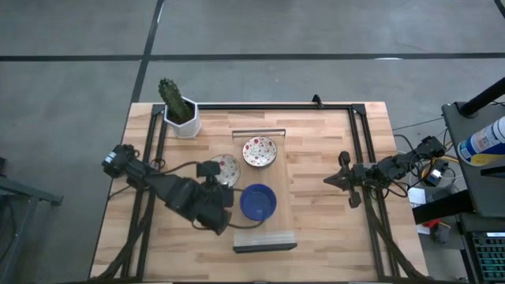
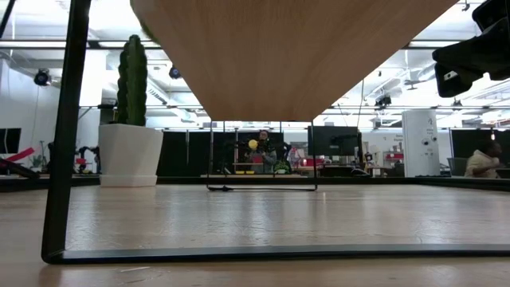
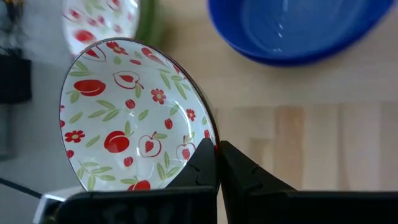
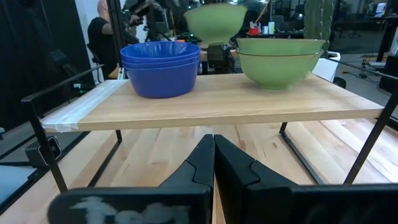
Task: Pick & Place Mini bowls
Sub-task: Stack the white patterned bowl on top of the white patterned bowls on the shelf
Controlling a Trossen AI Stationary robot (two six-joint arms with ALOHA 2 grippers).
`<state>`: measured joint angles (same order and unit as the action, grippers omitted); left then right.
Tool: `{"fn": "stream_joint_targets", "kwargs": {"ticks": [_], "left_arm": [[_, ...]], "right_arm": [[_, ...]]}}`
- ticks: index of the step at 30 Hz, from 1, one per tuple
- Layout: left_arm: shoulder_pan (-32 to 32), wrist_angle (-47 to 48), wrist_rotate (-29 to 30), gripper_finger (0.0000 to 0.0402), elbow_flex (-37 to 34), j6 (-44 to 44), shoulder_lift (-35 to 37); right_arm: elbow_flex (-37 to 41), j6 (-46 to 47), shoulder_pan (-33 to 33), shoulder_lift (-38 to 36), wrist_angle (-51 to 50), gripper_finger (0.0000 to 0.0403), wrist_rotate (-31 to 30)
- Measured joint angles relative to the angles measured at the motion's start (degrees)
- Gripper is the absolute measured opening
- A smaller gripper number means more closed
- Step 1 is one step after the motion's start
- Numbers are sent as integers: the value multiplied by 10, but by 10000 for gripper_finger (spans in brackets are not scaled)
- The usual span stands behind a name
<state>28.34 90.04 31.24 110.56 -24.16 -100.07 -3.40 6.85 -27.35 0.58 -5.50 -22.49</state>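
Left gripper (image 3: pixel 217 163) is clamped on the rim of a cream-white mini bowl with red fruit and green leaf print (image 3: pixel 134 118), holding it tilted up off the surface; in the high view that gripper (image 1: pixel 225 192) sits just left of the raised light-wood shelf (image 1: pixel 268 229) at table centre, with the held bowl (image 1: pixel 226 168) partly hidden under the wrist. Just beside it on the shelf: a stack of solid cobalt blue mini bowls (image 1: pixel 258 202), seen as three nested from the right wrist view (image 4: pixel 160 67). Farther back on the shelf is a second patterned bowl stack, cream inside (image 1: pixel 259 151), pale green outside and two deep in the right wrist view (image 4: pixel 280 60). The held bowl shows in that view as a blurred pale green shape (image 4: pixel 215 21) above and between the two stacks. Right gripper (image 1: pixel 341 180) is idle at the right side of the light wooden table (image 1: pixel 323 237), well apart from the shelf, fingers pressed together with nothing between them (image 4: pixel 214 163). White faceted pot with a green cactus (image 1: pixel 180 110) stands at the back left corner of the table. No readable brand or label on the bowls or pot; a blue-and-white bottle (image 1: pixel 483 142) off the table's right edge carries print too small to read. Low view shows the shelf underside (image 2: pixel 287 48), the cactus pot and people in the room behind.
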Motion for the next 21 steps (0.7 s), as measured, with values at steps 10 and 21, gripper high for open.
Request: {"fn": "stream_joint_targets", "kwargs": {"ticks": [10, 21], "left_arm": [[-80, 0, 24, 0, 57, 138, 0], [-157, -85, 31, 0, 78, 300, 0]], "right_arm": [[0, 0, 0, 0, 0, 8, 0], [0, 0, 0, 0, 0, 8, 0]]}}
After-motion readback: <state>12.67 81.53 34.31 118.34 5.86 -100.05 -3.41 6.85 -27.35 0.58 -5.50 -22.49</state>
